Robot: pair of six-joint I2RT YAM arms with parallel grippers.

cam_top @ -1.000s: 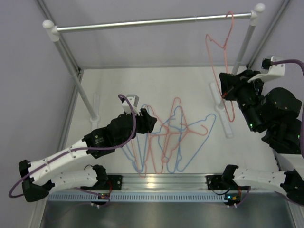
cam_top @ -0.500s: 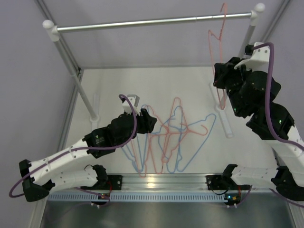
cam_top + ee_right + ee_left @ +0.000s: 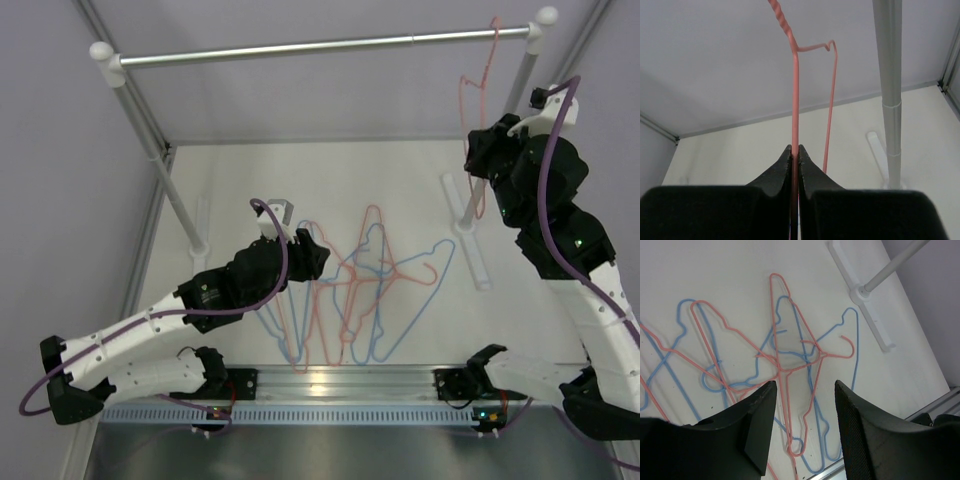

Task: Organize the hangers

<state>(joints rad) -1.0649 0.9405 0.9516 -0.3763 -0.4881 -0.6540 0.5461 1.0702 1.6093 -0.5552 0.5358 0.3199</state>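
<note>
**Hanging the first hanger: one lifted to the rail, the rest on the table**

One pink hanger [image 3: 795, 100] is raised at the upper right of the overhead view, its hook at the right end of the silver rail [image 3: 300, 47]. Whether the hook already rests on the rail cannot be told. No other hanger is on the rail. The remaining hangers [image 3: 365, 280], pink and blue, lie overlapped in a tangle at the centre of the table [image 3: 250, 180]. The task therefore appears to be at an early stage, with nearly all of the hanging left to do. The right gripper [image 3: 795, 155] has its fingers pressed together on the pink hanger's lower wire, pinching it upright. The left gripper [image 3: 804, 387] hovers above the tangle with its fingers partly open, holding and touching nothing.
</note>
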